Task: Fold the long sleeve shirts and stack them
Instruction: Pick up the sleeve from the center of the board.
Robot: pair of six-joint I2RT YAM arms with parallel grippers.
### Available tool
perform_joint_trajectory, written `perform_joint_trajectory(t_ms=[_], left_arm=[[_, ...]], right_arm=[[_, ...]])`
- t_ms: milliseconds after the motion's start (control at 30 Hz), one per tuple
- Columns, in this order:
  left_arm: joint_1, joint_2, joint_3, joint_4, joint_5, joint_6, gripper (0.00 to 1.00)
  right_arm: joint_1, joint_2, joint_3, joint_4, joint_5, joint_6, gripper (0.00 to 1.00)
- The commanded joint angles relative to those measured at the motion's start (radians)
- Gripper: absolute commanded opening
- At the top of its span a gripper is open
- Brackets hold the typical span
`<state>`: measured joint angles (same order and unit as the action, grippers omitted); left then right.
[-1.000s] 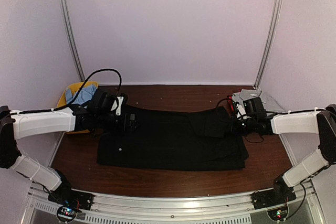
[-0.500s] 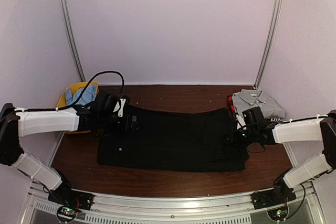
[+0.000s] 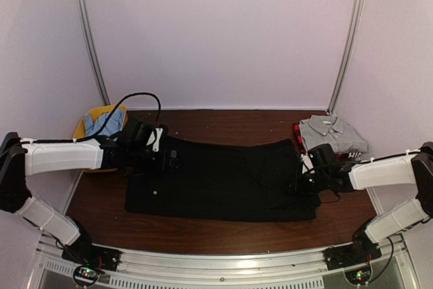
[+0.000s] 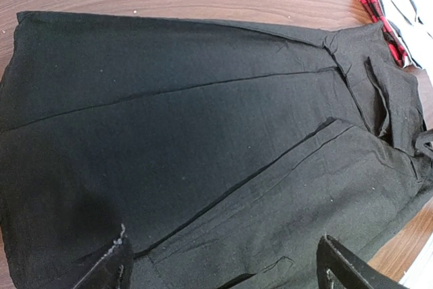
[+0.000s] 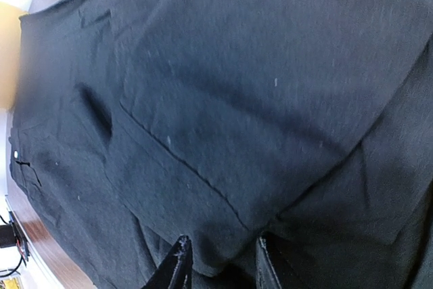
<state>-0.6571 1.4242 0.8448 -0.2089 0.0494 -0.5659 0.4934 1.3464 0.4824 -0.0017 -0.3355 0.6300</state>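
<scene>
Now right jaws (state unclear) sit lower on black shirt [image 3: 223,181]; left jaws spread.

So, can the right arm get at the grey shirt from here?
Probably yes. The grey shirt lies folded just beyond the right gripper, near the far right corner, uncovered, and nothing stands between them.

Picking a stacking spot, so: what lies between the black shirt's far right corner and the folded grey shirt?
A red-and-black checked cloth, showing at the grey shirt's edge beside the black shirt; clearest in the left wrist view.
</scene>
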Motion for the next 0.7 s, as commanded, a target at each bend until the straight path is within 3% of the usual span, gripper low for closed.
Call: perform_joint_trajectory(t_ms=[0,167,433,667], left_arm=[[0.005,0.014,0.017,0.048,0.015,0.015,0.95],[0.005,0.012,0.009,0.049,0.010,0.017,0.95],[0.006,0.029,0.025,0.033,-0.084,0.045,0.96],[0.096,0.093,0.123,0.007,-0.095,0.094,0.98]], right_arm=[[0.027,0.024,-0.025,0.064,0.012,0.033,0.33],[0.037,0.046,-0.032,0.105,0.023,0.048,0.26],[0.037,-0.052,-0.025,0.111,0.050,0.057,0.00],[0.037,-0.171,0.021,-0.013,0.075,0.029,0.00]])
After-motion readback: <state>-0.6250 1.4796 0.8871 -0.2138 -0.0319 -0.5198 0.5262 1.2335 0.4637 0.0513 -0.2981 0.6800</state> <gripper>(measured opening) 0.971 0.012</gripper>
